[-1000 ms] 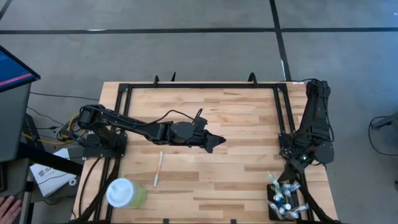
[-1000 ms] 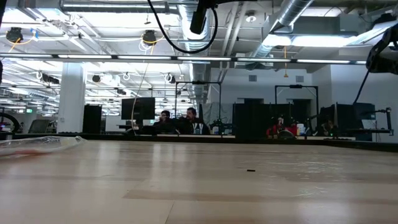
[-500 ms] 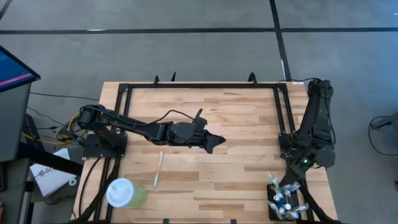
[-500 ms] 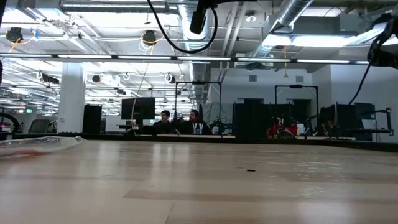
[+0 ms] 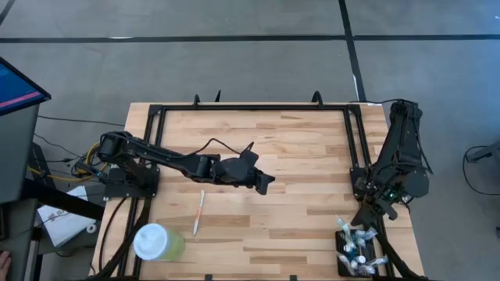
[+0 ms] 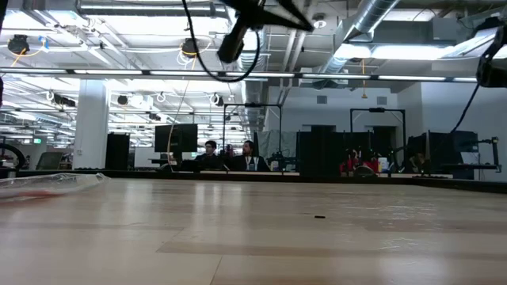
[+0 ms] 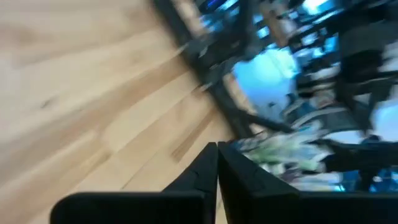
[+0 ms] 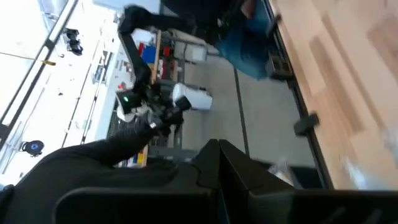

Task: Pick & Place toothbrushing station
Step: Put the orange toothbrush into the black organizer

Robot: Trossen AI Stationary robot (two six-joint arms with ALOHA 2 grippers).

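Observation:
The toothbrushing station (image 5: 355, 251), a small black holder stuck full of brushes and tubes, stands at the table's near right corner. My right gripper (image 5: 366, 225) hangs shut just above and beyond it, touching nothing; in its own wrist view its fingers (image 8: 217, 163) meet with nothing between them. My left gripper (image 5: 267, 184) floats shut over the middle of the table, tilted slightly down, with its fingers (image 7: 217, 163) closed on nothing. A white toothbrush (image 5: 199, 212) lies flat on the wood, on the near side of the left arm.
A pale green cup with a white lid (image 5: 156, 242) stands at the near left corner. A black metal frame (image 5: 254, 108) runs along the far, left and right sides of the table. The wood between the toothbrush and the station is bare.
My left gripper has tipped downward over the table's middle and its fingers have come together. My right gripper has risen a little above the station and rolled about its own axis, staying shut. The station, toothbrush and cup have kept their places.

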